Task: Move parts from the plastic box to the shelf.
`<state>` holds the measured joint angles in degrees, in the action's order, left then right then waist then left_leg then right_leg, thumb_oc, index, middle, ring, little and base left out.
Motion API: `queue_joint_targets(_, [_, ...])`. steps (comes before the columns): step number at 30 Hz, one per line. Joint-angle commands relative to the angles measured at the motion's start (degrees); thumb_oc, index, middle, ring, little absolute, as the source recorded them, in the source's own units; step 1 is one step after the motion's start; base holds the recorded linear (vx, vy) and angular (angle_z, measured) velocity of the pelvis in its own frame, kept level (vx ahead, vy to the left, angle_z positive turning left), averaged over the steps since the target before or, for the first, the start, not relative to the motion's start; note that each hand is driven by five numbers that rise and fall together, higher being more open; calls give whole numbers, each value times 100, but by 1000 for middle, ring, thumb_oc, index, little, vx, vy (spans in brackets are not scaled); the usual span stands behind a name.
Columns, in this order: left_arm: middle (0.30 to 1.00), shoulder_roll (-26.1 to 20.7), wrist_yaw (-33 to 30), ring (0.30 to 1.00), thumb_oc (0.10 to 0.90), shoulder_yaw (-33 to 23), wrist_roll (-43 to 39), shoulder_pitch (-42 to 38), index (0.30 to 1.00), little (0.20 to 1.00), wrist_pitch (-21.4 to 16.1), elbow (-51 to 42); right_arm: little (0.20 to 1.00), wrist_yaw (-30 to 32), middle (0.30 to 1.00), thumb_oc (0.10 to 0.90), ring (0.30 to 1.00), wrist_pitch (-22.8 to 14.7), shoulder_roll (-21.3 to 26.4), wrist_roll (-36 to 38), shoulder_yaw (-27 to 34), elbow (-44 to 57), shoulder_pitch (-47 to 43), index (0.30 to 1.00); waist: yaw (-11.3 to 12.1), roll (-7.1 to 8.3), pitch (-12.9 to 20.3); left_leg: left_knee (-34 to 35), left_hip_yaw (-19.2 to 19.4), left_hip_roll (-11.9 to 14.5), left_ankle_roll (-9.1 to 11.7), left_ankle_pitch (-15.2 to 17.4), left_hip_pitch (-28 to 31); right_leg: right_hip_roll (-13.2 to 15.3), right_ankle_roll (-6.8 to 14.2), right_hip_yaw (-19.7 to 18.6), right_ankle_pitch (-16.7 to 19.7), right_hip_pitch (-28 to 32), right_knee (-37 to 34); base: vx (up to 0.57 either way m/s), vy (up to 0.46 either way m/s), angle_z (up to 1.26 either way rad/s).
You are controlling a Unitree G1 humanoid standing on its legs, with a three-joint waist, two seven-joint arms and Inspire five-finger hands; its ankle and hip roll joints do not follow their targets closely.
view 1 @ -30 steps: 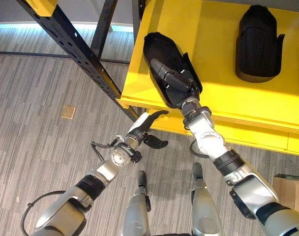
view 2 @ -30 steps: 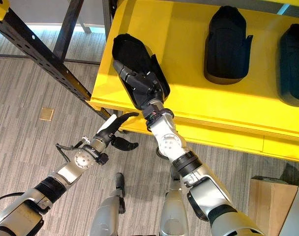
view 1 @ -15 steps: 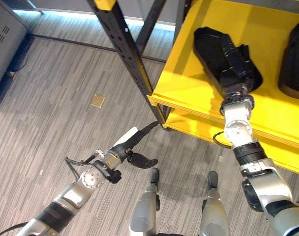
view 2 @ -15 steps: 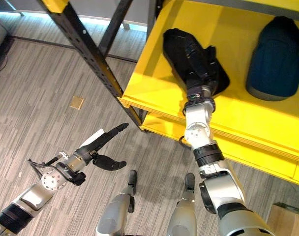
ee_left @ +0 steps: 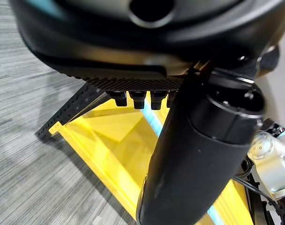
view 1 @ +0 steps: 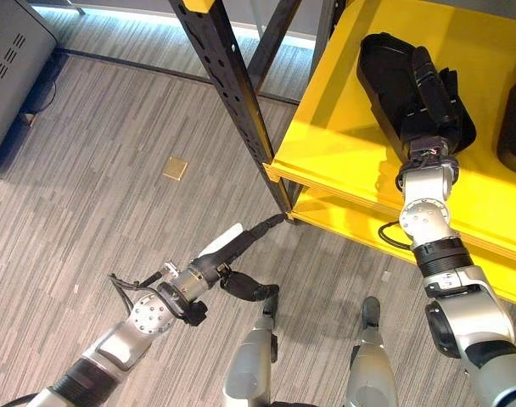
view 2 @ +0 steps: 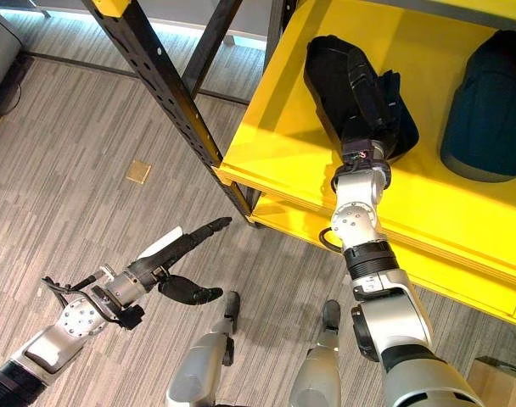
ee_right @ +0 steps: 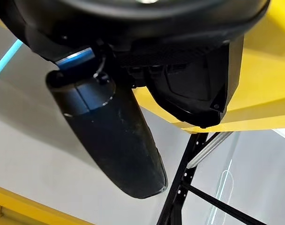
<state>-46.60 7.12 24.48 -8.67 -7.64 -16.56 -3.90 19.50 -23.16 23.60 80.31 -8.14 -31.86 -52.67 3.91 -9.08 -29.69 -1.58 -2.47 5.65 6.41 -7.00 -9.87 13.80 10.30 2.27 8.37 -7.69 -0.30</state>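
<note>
Right hand (view 1: 434, 97) is lying on top of a black part (view 1: 392, 80) that is sitting on the yellow shelf (view 1: 343, 144), near the shelf's front left corner. Its fingers are stretching flat along the part's upper side, pointing toward the back of the shelf, and the part is showing on both sides of the hand and beyond the fingertips. In the right wrist view the thumb (ee_right: 115, 136) is standing out straight and the part (ee_right: 198, 89) is sitting just past the finger bases; the fingers are resting straight on it rather than curling round it. A second dark part (view 2: 487, 106) is sitting farther along the shelf toward its right side, well apart from the first one.

Left hand (view 1: 232, 259) is hanging low over the grey striped floor (view 1: 97, 127), in front of the shelf's front left corner and below its edge, holding nothing. Its fingers are reaching out straight toward the black perforated upright (view 1: 228, 93) of the rack, with the thumb spreading away to the side. A small tan square (view 1: 175, 168) is lying on the floor, well apart from both hands.
</note>
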Motion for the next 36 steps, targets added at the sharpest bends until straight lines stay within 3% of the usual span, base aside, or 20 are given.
queue_joint_targets(1, [1000, -242, -22, 1000, 900, -327, -107, 149, 1000, 1000, -625, -798, 1000, -361, 1000, 900, 1000, -375, 512, 52, 153, 170, -881, 1000, 170, -141, 261, -601, 497, 12, -352, 917, 9, 27, -278, 209, -965, -78, 761, 0, 0, 0])
queue_joint_targets(15, [1000, -245, -116, 1000, 900, -304, -59, 257, 1000, 1000, -652, -808, 1000, -622, 1000, 900, 1000, -796, 383, 694, 200, 316, -809, 1000, 177, -204, 308, -490, 504, 5, -349, 857, 70, 75, -241, 240, -932, -29, 713, 4, 5, 0])
queue_joint_targets(23, [1000, -204, -155, 1000, 900, -243, -48, 275, 1000, 1000, -640, -795, 1000, -543, 1000, 900, 1000, -1076, 351, 670, 271, 300, -807, 1000, 200, -238, 341, -472, 500, -57, -380, 873, 85, 162, -194, 279, -888, 21, 667, 33, 41, 2])
queue_joint_targets(30, [1000, -308, -157, 1000, 900, -214, -90, 230, 1000, 1000, -585, -840, 1000, -822, 1000, 900, 1000, -846, 416, 520, 310, 232, -837, 1000, 259, -214, 372, -500, 478, -139, -417, 933, 67, 260, -161, 310, -764, 89, 545, 25, 4, 5])
queue_joint_targets(36, [1000, -435, -33, 1000, 900, -444, -216, 358, 1000, 1000, -673, -909, 1000, -1308, 1000, 900, 1000, -662, 359, 475, -159, 881, -679, 1000, 353, -107, 373, -589, 439, -128, -410, 939, -1, 266, -137, 366, -731, 133, 522, -2, -48, 1])
